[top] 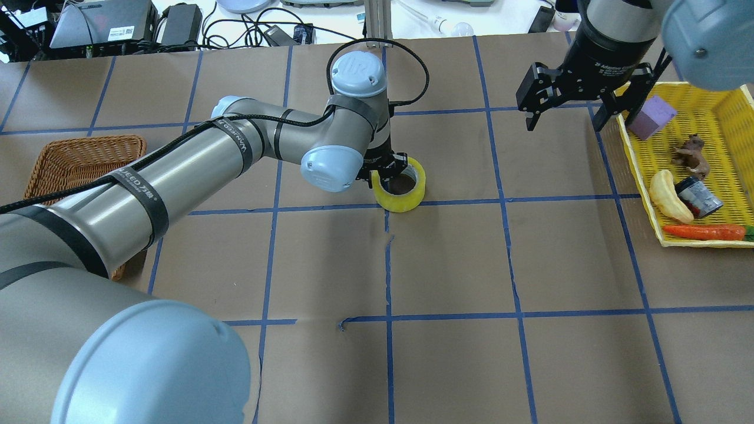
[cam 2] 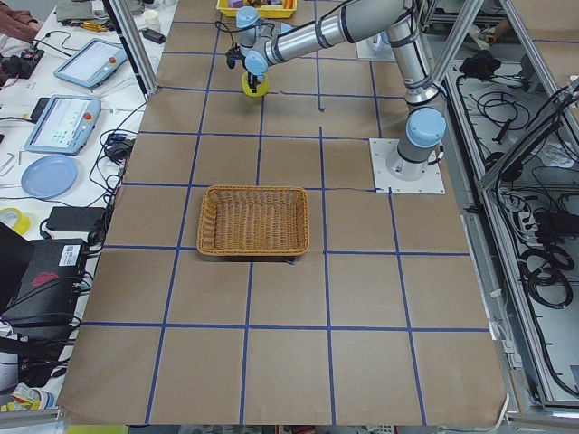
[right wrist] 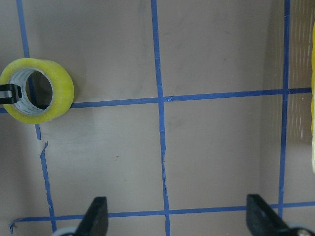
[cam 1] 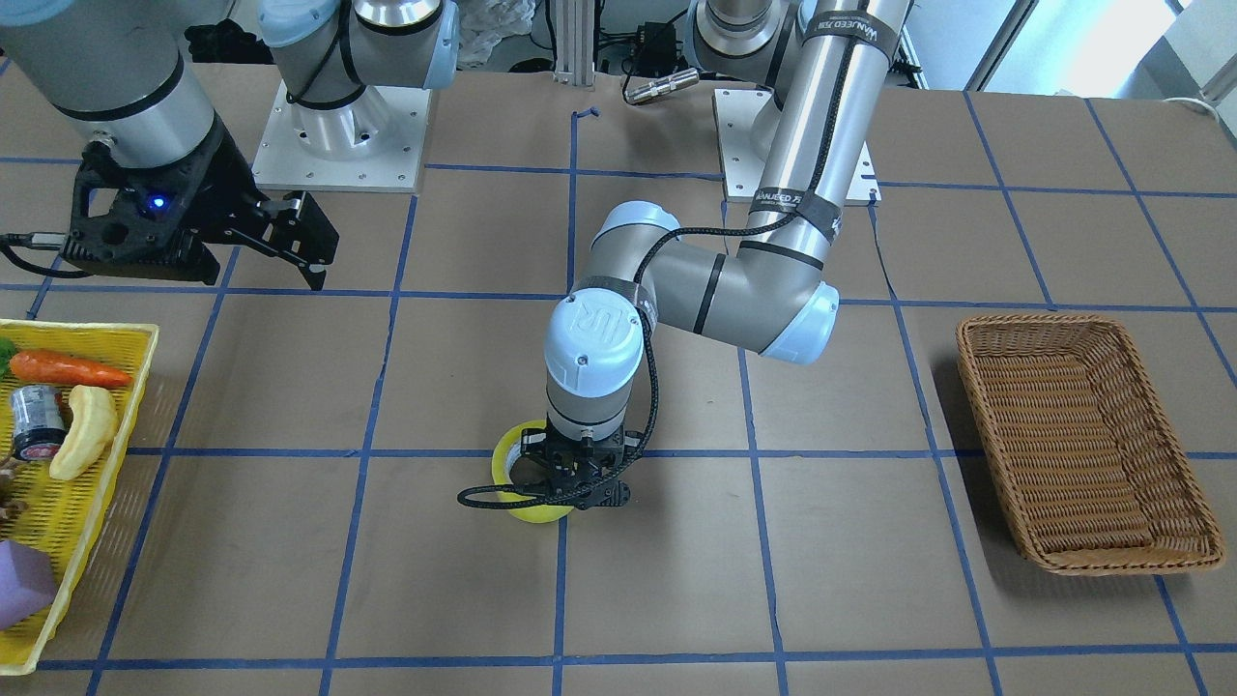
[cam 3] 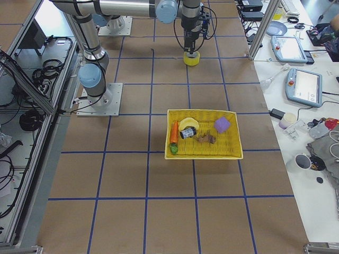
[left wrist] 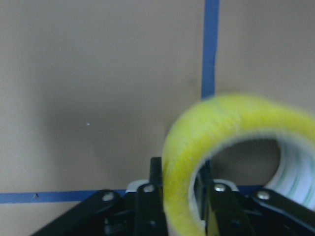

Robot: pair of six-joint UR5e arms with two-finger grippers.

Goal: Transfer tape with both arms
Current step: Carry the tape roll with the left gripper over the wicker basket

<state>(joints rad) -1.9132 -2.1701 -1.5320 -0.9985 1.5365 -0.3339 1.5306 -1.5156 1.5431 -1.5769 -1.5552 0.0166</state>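
The yellow tape roll (top: 406,200) lies flat on the table near its middle, on a blue grid line; it also shows in the front view (cam 1: 534,512) and the right wrist view (right wrist: 60,84). My left gripper (top: 390,172) points straight down on it. In the left wrist view its fingers (left wrist: 146,196) stand on either side of the roll's wall (left wrist: 221,118), one inside the ring and one outside, closed on it. My right gripper (top: 565,115) hangs open and empty above the table, beside the yellow tray.
A yellow tray (top: 695,88) on my right holds a banana toy (top: 665,197), a carrot (top: 704,231), a small can, a purple block and a brown figure. A wicker basket (top: 82,141) stands on my left, partly behind the left arm.
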